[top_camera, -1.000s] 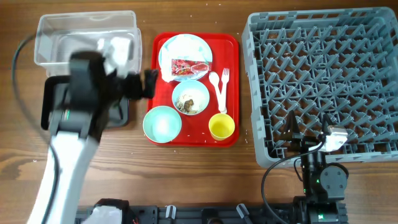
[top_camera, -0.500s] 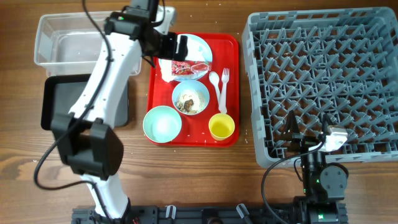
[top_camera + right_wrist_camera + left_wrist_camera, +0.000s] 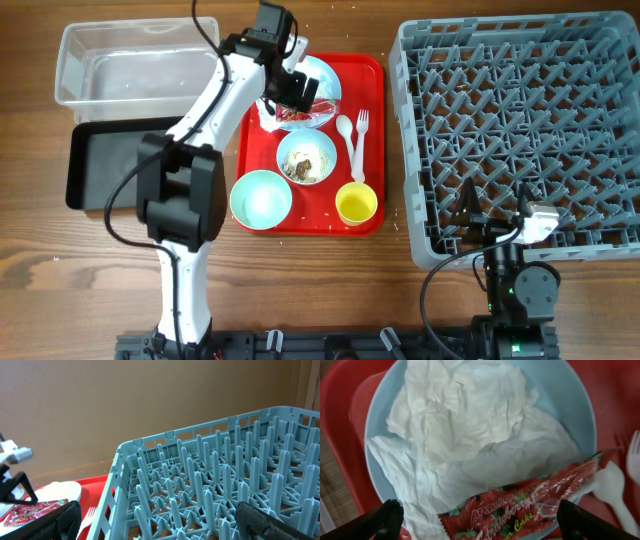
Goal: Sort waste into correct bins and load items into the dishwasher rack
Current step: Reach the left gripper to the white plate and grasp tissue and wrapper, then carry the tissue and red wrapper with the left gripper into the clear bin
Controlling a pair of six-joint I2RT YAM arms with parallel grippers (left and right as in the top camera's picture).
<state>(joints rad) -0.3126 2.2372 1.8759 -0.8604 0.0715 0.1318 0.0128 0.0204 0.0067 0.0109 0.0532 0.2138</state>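
there, crumpled paper (image 3: 465,425) on round pale-blue plate (image 3: 570,405)

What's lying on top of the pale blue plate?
The crumpled white paper covers most of the plate, with a red-and-white wrapper across one edge. Anything under the paper is hidden.

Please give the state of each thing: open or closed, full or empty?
left gripper, open
right gripper, open, empty
dishwasher rack, empty
clear tub, empty
black tray, visible part empty
plate, holds crumpled paper and wrapper
middle bowl, holds food scraps
corner bowl, empty
yellow cup, upright, empty
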